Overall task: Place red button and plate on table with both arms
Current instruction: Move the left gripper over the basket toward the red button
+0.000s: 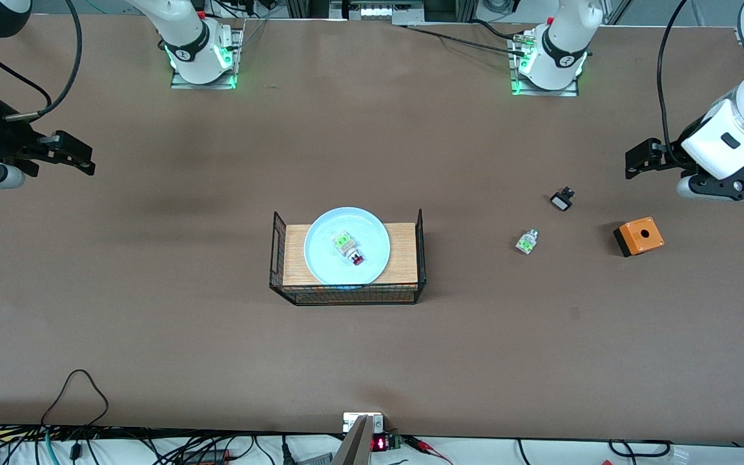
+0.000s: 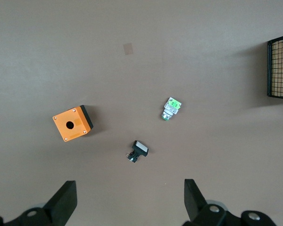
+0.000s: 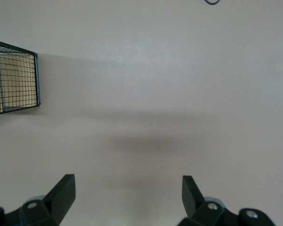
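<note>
The pale blue plate [image 1: 325,253] rests on the small wooden board in the wire rack [image 1: 346,294] at the middle of the brown table [image 1: 152,323]. The red button [image 1: 351,247], white and green with a dark red cap, lies on the plate. My left gripper [image 1: 633,161] [image 2: 129,200] is open and empty, up over the table at the left arm's end. My right gripper [image 1: 81,158] [image 3: 128,197] is open and empty, up over the table at the right arm's end. Both arms wait.
A white-green part without a red cap [image 1: 527,241] [image 2: 170,108], a small black-and-white part [image 1: 562,198] [image 2: 138,151] and an orange box with a hole [image 1: 639,236] [image 2: 72,123] lie toward the left arm's end. The rack's wire side shows in both wrist views [image 2: 280,68] [image 3: 19,77].
</note>
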Motion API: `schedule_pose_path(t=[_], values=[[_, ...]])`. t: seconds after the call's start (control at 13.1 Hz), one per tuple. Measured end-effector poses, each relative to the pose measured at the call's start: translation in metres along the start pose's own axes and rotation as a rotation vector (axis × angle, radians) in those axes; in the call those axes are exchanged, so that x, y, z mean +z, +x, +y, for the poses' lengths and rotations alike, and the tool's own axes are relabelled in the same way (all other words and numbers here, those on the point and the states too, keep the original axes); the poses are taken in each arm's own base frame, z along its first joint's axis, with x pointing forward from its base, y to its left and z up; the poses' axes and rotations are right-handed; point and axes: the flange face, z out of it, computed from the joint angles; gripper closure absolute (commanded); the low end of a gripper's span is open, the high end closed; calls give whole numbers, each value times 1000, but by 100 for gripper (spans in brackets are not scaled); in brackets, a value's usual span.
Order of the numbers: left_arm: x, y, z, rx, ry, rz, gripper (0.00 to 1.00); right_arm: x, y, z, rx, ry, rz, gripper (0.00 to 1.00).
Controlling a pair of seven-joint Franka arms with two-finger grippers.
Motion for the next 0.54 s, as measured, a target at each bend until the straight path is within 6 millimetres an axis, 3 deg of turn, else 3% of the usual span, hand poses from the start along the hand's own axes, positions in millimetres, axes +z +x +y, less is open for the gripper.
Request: schedule_pose_path(t=[0.54], values=[[-2,-2,-3,-7,-8,-14,0,0,0,0,1,0,2,0]])
